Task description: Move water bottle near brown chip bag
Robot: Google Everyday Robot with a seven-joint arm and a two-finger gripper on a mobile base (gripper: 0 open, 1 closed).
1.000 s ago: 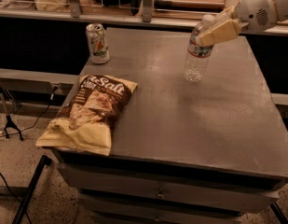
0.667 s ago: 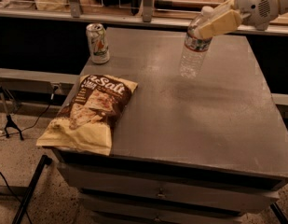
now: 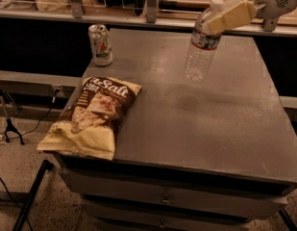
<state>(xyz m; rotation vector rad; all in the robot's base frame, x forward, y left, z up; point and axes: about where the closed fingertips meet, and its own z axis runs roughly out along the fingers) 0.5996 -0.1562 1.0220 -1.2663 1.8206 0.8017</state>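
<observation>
Gripper (image 3: 211,24) around water bottle (image 3: 200,57), apparently above grey table (image 3: 225,129).

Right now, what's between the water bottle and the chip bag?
Only bare tabletop, in the camera view. The gripper holds the water bottle up at the back; the brown chip bag lies at the front edge, soda can aside.

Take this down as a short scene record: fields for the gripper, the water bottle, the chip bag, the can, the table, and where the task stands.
gripper: upper right, above the table's far side, jaws shut on the water bottle's upper part
water bottle: tilted, cap toward the right, apparently lifted off the table
brown chip bag: lying flat at the front left, one corner past the table's left edge
soda can: upright at the back left, apart from the bag
table: grey top, drawers below
task status: bottle not yet near the bag
</observation>
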